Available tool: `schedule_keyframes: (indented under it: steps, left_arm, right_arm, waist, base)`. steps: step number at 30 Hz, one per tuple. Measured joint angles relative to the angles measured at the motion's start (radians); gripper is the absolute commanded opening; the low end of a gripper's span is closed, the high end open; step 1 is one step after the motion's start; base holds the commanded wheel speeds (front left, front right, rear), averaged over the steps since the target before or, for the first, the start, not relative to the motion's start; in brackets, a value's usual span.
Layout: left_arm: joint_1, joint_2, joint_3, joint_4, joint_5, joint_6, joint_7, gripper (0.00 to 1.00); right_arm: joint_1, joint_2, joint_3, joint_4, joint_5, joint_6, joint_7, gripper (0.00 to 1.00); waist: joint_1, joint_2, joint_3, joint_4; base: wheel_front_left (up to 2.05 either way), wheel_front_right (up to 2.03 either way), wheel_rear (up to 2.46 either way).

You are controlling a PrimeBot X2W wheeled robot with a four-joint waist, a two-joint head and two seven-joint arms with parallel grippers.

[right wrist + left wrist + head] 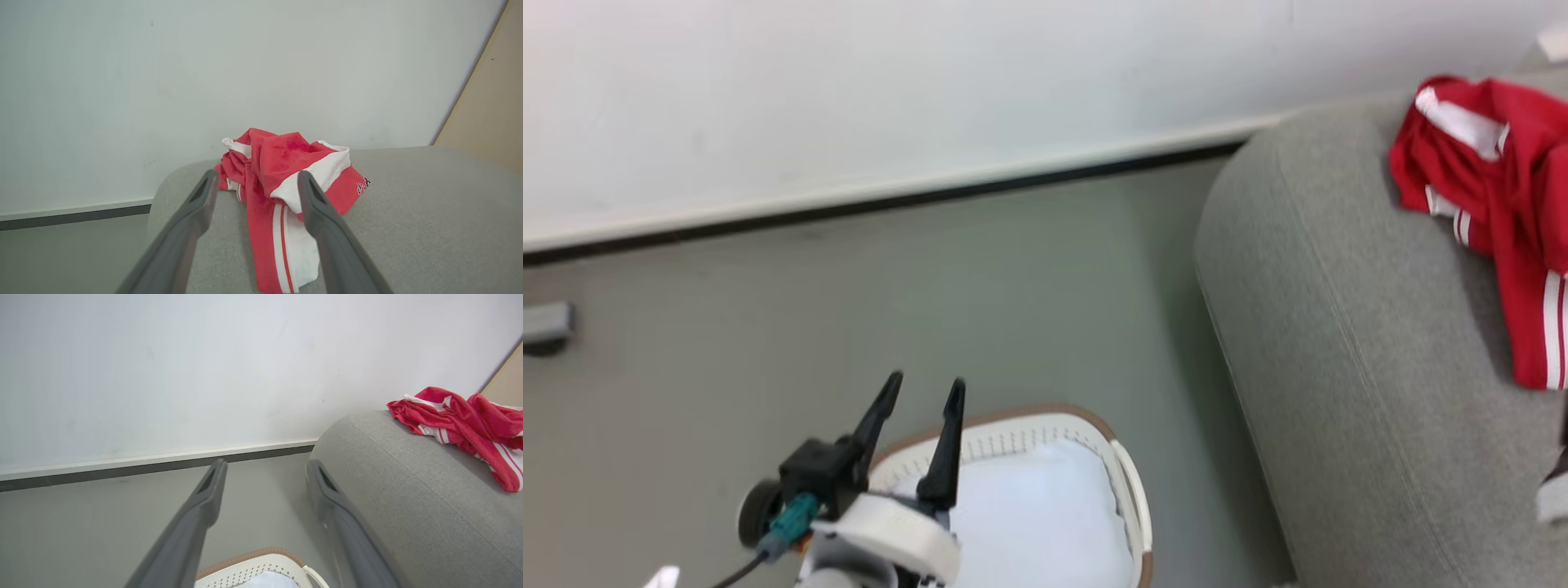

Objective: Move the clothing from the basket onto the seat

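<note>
One heap of clothing: it lies bunched up on the seat. It is bright red with white stripes, a white panel and a small dark logo on one side.
Spot on the seat: the heap sits on top, near the rounded end and close to the wall. One long part with white stripes stretches out from the heap across the grey cloth.
Seat: big, light grey and soft, with round edges and a sewn seam. It stands on the floor, and its end is just beside the basket.
Basket: cream-white with rows of small holes and a brown rim. It stands on the floor, and a pale white-blue sheet shows inside it.
Left gripper: it hangs over the basket. Its two dark fingers are spread apart with nothing between them, and they point toward the wall.
Right gripper: its two fingers are spread wide and hold nothing. The red heap lies just ahead of them, and I cannot tell if a finger touches the cloth.
Floor: smooth and grey-green.
Wall: white, with a white strip and a dark line along the bottom.
</note>
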Motion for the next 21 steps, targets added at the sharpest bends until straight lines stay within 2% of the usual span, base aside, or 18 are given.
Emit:
schedule_keyframes:
  steps: [6, 12, 21]
  left_arm:
    - [0.115, -0.023, 0.064, 0.054, -0.003, 0.013, -0.014, 1.00]
    - [0.222, -0.043, 0.143, 0.054, 0.059, 0.005, -0.015, 1.00]
    - [0.322, -0.093, 0.253, 0.061, 0.126, -0.072, -0.015, 1.00]
  right_arm:
    - [0.177, 0.078, 0.053, -0.108, -0.077, 0.000, 0.011, 1.00]
    - [0.292, 0.116, 0.095, -0.114, -0.098, 0.000, -0.007, 1.00]
    - [0.354, 0.155, 0.184, -0.079, -0.113, 0.000, -0.034, 1.00]
  waist:
    - [-0.0001, 0.0000, -0.130, 0.047]
    - [-0.0002, 0.0001, -0.223, 0.101]
    - [0.0000, 0.0001, -0.291, 0.150]
  base:
    - [0.00, 0.00, 0.00]
    - [0.00, 0.00, 0.00]
    - [0.00, 0.00, 0.00]
